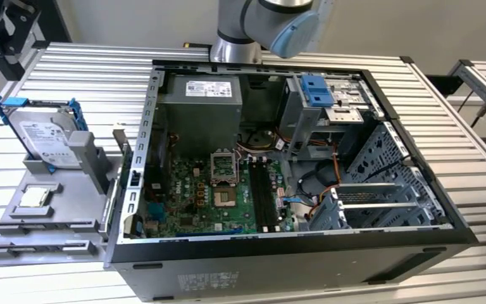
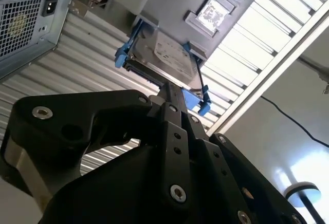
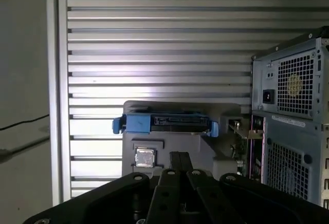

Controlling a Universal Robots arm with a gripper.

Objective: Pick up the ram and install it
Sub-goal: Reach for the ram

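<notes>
- Arm (image 1: 260, 22): enters at the top edge of the exterior view, behind the open computer case (image 1: 293, 259).
- Gripper (image 3: 178, 156): seen from behind in both wrist views. Its black links converge on the centre line and the jaws are pressed together with nothing between them. It hangs over the slatted metal table (image 1: 83, 69), well apart from the case and pointing toward the grey holder (image 1: 23, 234).
- Ram (image 1: 119, 144): what appear to be the sticks sit in the two long slots at the end of the holder nearest the exterior camera. In the first wrist view an expansion card (image 3: 236, 131) shows in the gap between holder and case. The gripper does not touch the ram.
- Holder: lies on the table at the exterior view's left. It carries an upright hard drive (image 1: 49, 136) in a blue frame and, nearer the camera, a flat processor chip (image 1: 36, 197).
- Case: lies on its side with its interior exposed. The green motherboard (image 1: 197, 196) faces up, with long black slots (image 1: 264, 190) beside the processor socket and a grey power supply (image 1: 199, 95) at the far end.
</notes>
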